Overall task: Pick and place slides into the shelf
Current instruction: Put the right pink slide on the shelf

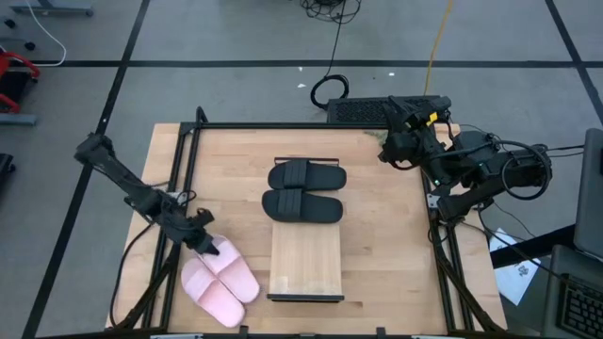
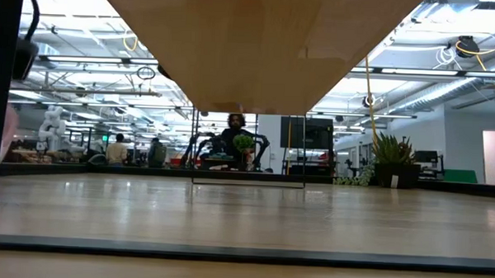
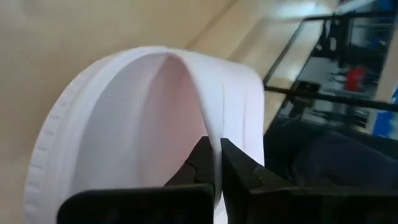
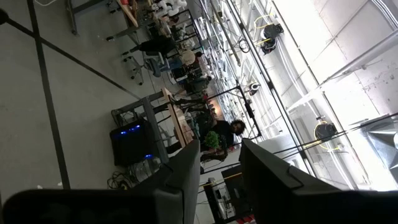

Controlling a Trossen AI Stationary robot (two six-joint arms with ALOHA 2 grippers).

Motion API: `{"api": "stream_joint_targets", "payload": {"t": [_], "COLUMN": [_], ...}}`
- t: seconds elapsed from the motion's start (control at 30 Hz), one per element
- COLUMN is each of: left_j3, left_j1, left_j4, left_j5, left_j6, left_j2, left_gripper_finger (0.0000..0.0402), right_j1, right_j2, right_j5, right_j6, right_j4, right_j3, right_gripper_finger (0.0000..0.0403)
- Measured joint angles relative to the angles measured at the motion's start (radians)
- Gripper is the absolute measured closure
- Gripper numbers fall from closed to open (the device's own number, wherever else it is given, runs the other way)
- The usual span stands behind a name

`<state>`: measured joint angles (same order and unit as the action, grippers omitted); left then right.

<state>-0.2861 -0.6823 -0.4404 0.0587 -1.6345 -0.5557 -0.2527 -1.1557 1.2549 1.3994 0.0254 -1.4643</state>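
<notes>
Wooden worktop (image 1: 377,217) framed by black metal rails. Shelf (image 1: 306,259) lies lengthwise at its centre, pale board with black end frames. The black slides (image 1: 303,191) sit side by side across the shelf's far half, touching each other; the near half of the board is bare. The pink slides (image 1: 220,278) rest on the worktop near the left front corner, just left of the shelf, lying side by side.

Left gripper (image 1: 209,247) is at the pink pair's far end, fingers (image 3: 239,171) pinched shut on the strap of one pink slide (image 3: 143,124).

Right gripper (image 1: 391,149) is parked folded at the far right corner, clear of the slides; fingers (image 4: 186,168) stand apart, holding nothing.

Black keyboard (image 1: 363,111) lies just beyond the far edge.
</notes>
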Motion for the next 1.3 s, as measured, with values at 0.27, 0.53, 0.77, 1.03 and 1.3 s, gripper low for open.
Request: {"api": "stream_joint_targets", "payload": {"t": [0.27, 0.53, 0.77, 1.03, 1.3], "left_j3": [-0.335, -0.604, -0.880, -1.198, -1.244], "left_j1": [0.000, 0.000, 0.000, 0.000, -0.002], "left_j4": [-0.480, -0.758, -0.943, -0.941, -0.613], "left_j5": [0.235, 0.325, 0.457, 0.672, 0.725], "left_j6": [0.048, 0.052, 0.056, 0.123, 0.139], "left_j2": [0.055, -0.033, -0.146, -0.334, -0.602], "left_gripper_finger": [0.0402, 0.0402, 0.0402, 0.0401, 0.0401], "right_j1": [0.000, 0.000, 0.000, 0.000, 0.011], "right_j2": [0.000, 0.000, 0.000, 0.000, 0.000], "right_j5": [0.000, 0.001, 0.001, 0.007, 0.004], "right_j6": [0.000, -0.001, -0.001, -0.034, -0.029], "right_j4": [0.000, 0.000, 0.000, 0.000, 0.002], "right_j3": [0.000, 0.000, 0.000, 0.000, 0.000], "right_gripper_finger": [0.0296, 0.0296, 0.0296, 0.0296, 0.0296]}}
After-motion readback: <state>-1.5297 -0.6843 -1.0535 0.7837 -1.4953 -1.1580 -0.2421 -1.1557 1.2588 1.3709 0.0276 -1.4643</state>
